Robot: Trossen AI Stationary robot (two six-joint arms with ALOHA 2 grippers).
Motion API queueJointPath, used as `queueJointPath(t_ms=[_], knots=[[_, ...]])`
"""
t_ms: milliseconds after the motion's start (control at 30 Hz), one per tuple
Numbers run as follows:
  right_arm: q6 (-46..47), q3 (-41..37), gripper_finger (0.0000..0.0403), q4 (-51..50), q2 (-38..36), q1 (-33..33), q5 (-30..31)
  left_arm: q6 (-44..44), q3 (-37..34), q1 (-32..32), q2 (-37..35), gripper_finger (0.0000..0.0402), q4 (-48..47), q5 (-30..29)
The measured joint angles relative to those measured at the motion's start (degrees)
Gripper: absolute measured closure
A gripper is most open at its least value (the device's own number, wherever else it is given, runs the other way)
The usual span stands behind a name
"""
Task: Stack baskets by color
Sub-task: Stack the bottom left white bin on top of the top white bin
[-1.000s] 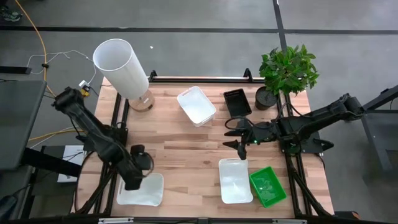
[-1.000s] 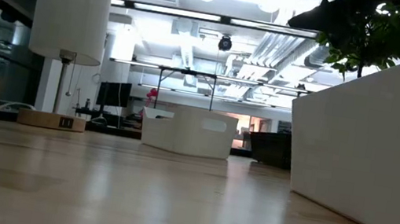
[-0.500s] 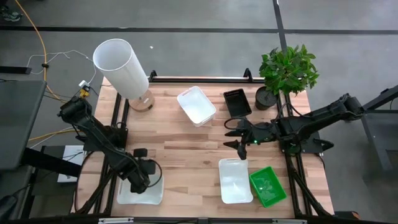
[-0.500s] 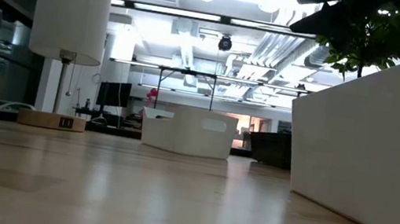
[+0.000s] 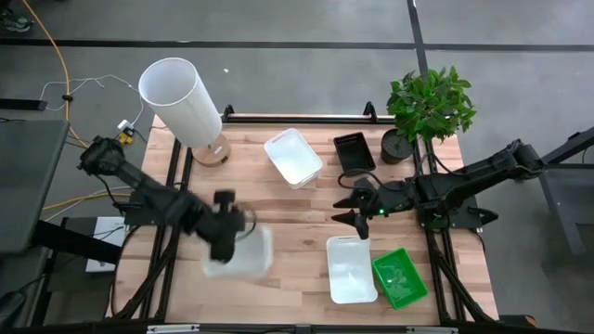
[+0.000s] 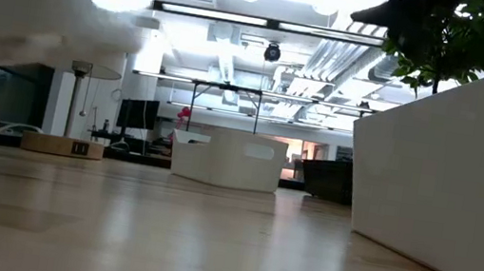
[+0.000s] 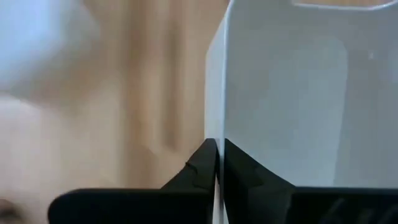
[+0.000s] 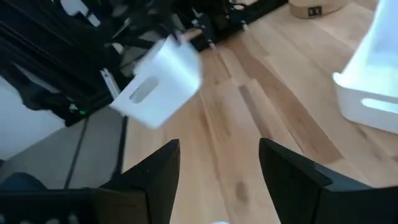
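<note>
Left gripper [image 5: 225, 243]: fingers clamped on a white basket's [image 5: 243, 255] wall, basket lifted clear of the table [image 5: 288, 218], left of centre. Right gripper [image 5: 345, 206]: fingers apart, empty, above table centre-right.

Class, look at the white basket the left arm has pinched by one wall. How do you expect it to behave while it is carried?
The white basket probably is light and stiff: the left pincer, shut on one thin wall, holds it clear of the table without visible sagging. Gripped at one edge, it may swing or tilt. The smooth plastic could slip.
</note>
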Motion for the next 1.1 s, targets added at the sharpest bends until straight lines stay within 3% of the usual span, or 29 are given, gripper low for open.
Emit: queueJointPath(t_ms=[300, 567, 800, 1100], knots=[[-0.1, 0.0, 0.0199, 2.1, 0.0, 0.0, -0.2, 37.6, 16.7, 24.3, 2.9, 0.0401, 1.9, -8.5], [-2.9, 0.0, 0.0199, 2.6, 0.0, 0.0, 1.1, 77.4, 24.1, 41.5, 11.9, 0.0401, 11.0, -4.8], [-4.0, 0.0, 0.0199, 2.6, 0.0, 0.0, 4.3, 98.7, 26.0, 46.8, 20.8, 0.0401, 14.0, 2.7], [-3.6, 0.0, 0.0199, 2.5, 0.0, 0.0, 6.0, 108.8, 26.0, 44.2, 26.1, 0.0401, 19.8, 4.0]])
